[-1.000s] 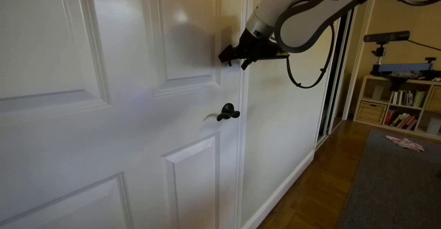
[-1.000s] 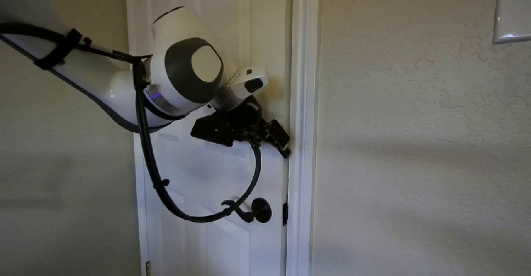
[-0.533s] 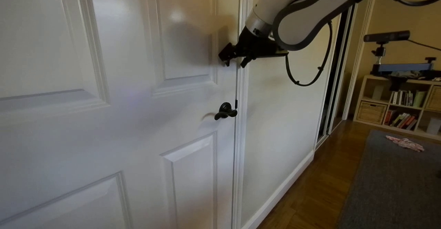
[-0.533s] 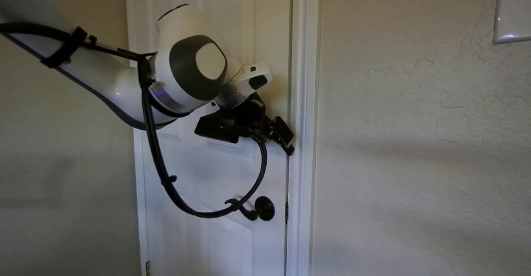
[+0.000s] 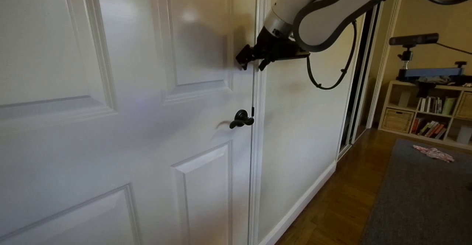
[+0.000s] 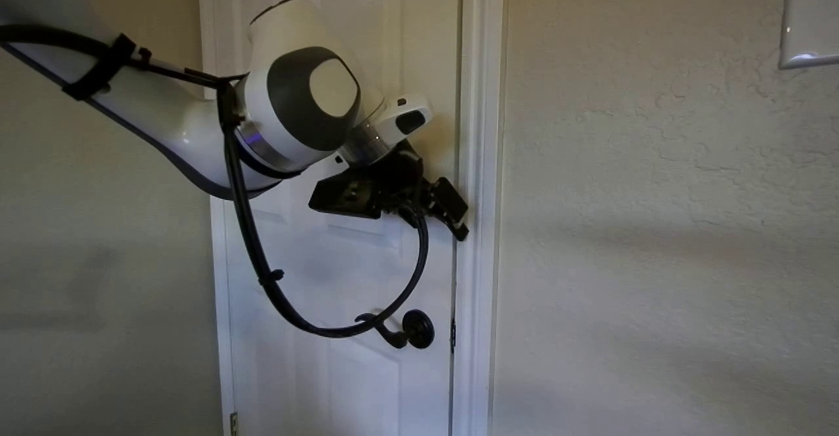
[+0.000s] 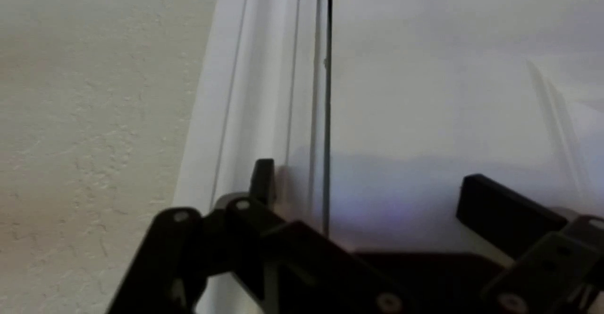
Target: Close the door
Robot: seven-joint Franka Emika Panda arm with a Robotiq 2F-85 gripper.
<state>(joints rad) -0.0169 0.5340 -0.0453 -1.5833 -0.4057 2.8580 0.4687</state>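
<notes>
The white panelled door (image 5: 147, 134) stands almost flush in its frame; a thin dark gap shows along its handle edge in the wrist view (image 7: 401, 92). Its black lever handle (image 5: 241, 119) shows in both exterior views (image 6: 418, 329), below the gripper. A dark latch plate (image 6: 453, 336) shows at the door edge. My gripper (image 5: 253, 66) is open and empty, at the door's handle edge above the lever. In the wrist view (image 7: 368, 186) one finger is over the frame trim and the other is in front of the door. Whether either finger touches is unclear.
The white door frame (image 6: 482, 226) and textured wall (image 6: 655, 226) lie beside the door's handle edge. A looping black cable (image 6: 419, 272) hangs from the arm, crossing in front of the lever in that exterior view. A shelf (image 5: 416, 108), a camera mount (image 5: 407, 55) and a rug (image 5: 416, 193) are farther off.
Over the first half second the door swung slightly toward its frame and the gripper moved along with it. Since then the door looks still and the gripper has risen slightly, moving toward the frame.
</notes>
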